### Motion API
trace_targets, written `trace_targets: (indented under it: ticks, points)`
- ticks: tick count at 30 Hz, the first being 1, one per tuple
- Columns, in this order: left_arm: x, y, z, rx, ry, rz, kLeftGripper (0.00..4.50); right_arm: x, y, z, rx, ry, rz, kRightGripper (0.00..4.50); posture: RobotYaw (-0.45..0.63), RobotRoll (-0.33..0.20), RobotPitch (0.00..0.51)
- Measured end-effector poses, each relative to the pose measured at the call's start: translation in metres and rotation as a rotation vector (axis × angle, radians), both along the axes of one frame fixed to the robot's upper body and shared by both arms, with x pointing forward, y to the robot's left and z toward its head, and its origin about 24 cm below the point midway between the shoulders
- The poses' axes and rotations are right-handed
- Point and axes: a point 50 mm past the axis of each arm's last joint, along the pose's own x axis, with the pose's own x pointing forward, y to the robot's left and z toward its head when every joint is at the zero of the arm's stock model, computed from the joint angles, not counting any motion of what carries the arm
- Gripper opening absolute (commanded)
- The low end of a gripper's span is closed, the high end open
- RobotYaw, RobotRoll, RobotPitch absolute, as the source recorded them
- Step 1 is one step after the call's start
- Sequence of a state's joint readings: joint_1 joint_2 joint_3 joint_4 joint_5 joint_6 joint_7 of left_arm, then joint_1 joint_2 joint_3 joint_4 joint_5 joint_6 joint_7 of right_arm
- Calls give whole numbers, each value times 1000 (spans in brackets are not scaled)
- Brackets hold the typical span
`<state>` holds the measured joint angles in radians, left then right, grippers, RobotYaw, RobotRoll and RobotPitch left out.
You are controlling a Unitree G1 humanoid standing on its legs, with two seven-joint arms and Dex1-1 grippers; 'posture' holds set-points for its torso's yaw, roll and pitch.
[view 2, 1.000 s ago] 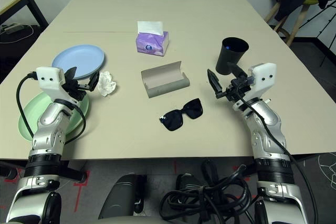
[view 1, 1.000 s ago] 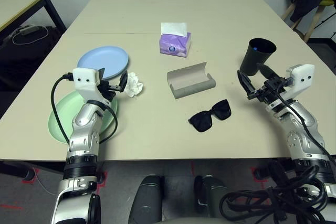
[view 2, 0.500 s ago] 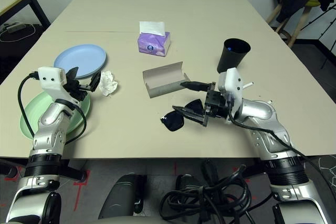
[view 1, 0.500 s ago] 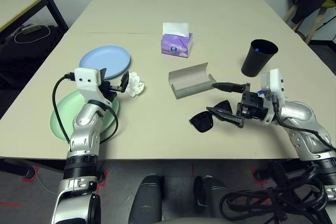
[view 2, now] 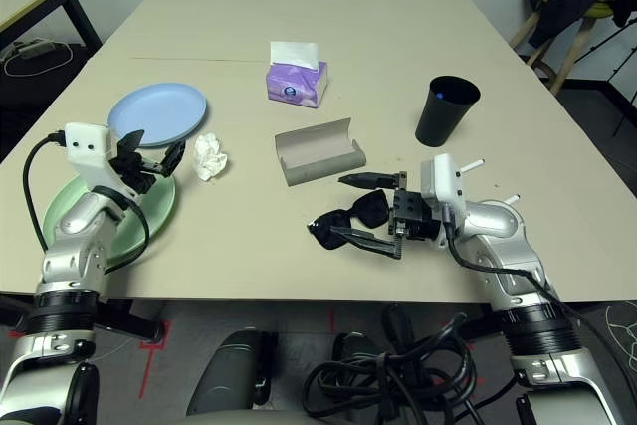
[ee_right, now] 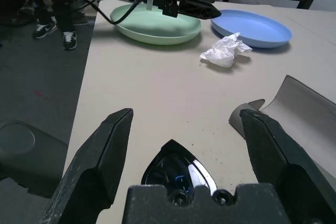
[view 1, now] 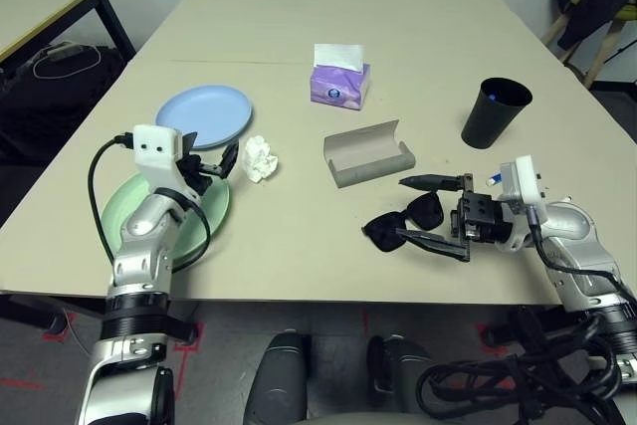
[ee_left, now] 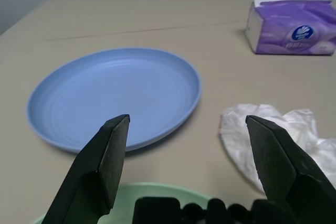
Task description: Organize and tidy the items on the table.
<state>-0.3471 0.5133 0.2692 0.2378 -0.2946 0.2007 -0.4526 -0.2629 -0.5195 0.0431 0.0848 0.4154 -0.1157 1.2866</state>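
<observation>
We see the black sunglasses near the table front edge, at 6 o'clock from the grey glasses case. Our right gripper has its fingers apart above them. Our left gripper, fingers apart, hovers over the green plate, with the crumpled tissue at its 3 o'clock

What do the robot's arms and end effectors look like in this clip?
Both arms are silver metal with black ribbed bands. Each wrist carries a white boxy module, with a black cable looping from it along the forearm. The left end effector and right end effector each have two black, tapering, pointed fingers on a black base.
</observation>
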Motion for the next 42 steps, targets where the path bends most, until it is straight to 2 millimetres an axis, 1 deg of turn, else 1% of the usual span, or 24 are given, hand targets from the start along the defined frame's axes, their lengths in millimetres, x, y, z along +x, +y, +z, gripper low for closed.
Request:
trace_targets:
  ticks: [3,8,10,12,15,19,21,24,28,31,32,35,37,40,41,42]
  points:
    - [-4,17,9,9,50,12,4500,-1,2,-2,-2,1,17,4486,147,0,61]
    - [-6,43,34,-4,114,51,4500,0,4,-5,4,15,20,4486,153,0,60]
    - [-8,55,39,-2,196,90,4500,0,6,-5,9,15,22,4486,155,0,60]
    - [-15,75,44,-12,303,167,4500,1,6,-5,11,14,22,4486,157,0,61]
    - [-24,93,52,2,375,221,4500,1,6,-5,12,17,20,4486,157,0,61]
    - [-37,114,48,24,477,260,4500,1,8,-4,14,24,19,4486,159,0,63]
    - [-45,121,44,30,522,273,4500,0,9,-3,15,19,22,4486,161,0,64]
    - [-55,125,36,16,591,264,4500,0,9,-3,16,26,16,4486,163,0,64]
    - [-64,124,25,-13,671,246,4500,0,11,-2,14,32,18,4486,165,0,63]
    - [-66,119,24,-26,698,224,3898,0,13,-1,15,29,17,4500,166,0,62]
    - [-67,118,23,-34,706,216,3562,0,13,0,15,29,16,4500,165,0,62]
    - [-69,114,21,-47,731,206,2336,1,14,2,15,26,18,4500,163,0,61]
    - [-72,113,18,-60,755,203,1606,2,15,4,12,19,19,4500,161,0,60]
    - [-72,109,18,-83,763,182,432,3,15,5,7,20,13,4500,160,0,60]
    - [-73,109,19,-92,756,182,91,3,15,5,6,21,11,4500,160,0,60]
    - [-73,109,21,-103,750,178,39,3,15,5,6,22,9,4500,160,0,60]
